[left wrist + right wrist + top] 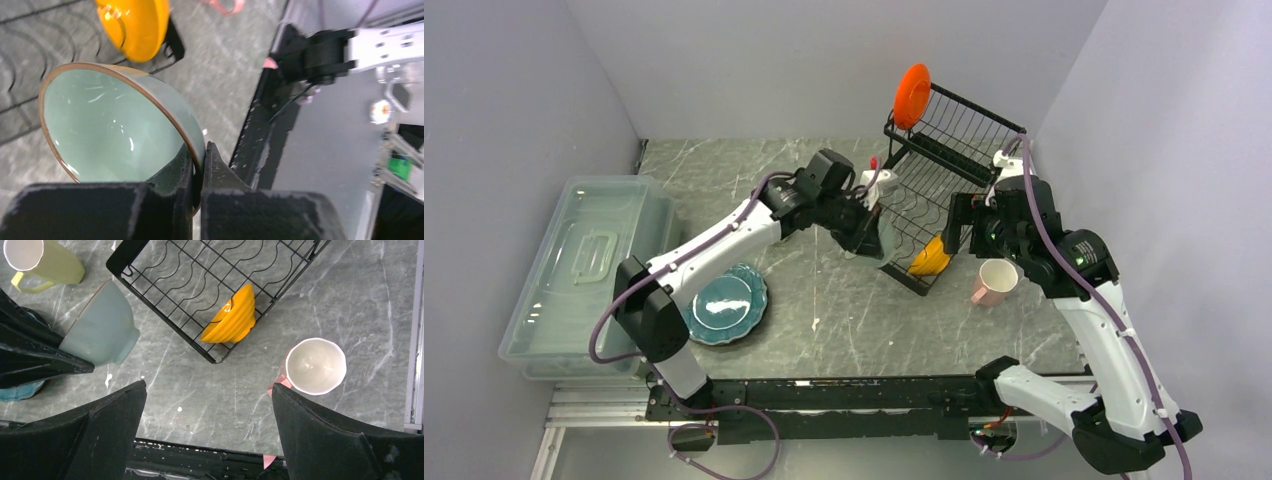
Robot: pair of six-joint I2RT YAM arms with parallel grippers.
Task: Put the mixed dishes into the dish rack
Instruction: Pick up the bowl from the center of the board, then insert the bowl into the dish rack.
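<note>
The left gripper (200, 165) is clamped on the rim of the pale green bowl (115, 125). It holds the bowl tilted on edge just off the left side of the dish rack (117, 257), so the left arm is the nearer one. The orange-yellow bowl (232, 317) already fills the rack's near corner, and the pale yellow mug (47, 260) stands just off its left side. The right gripper (209, 387) hangs spread and empty off the near corner, above the pink mug (315, 365).

We see a clear plastic lidded bin (584, 275) resting at the left edge of the grey marble table (844, 320).
</note>
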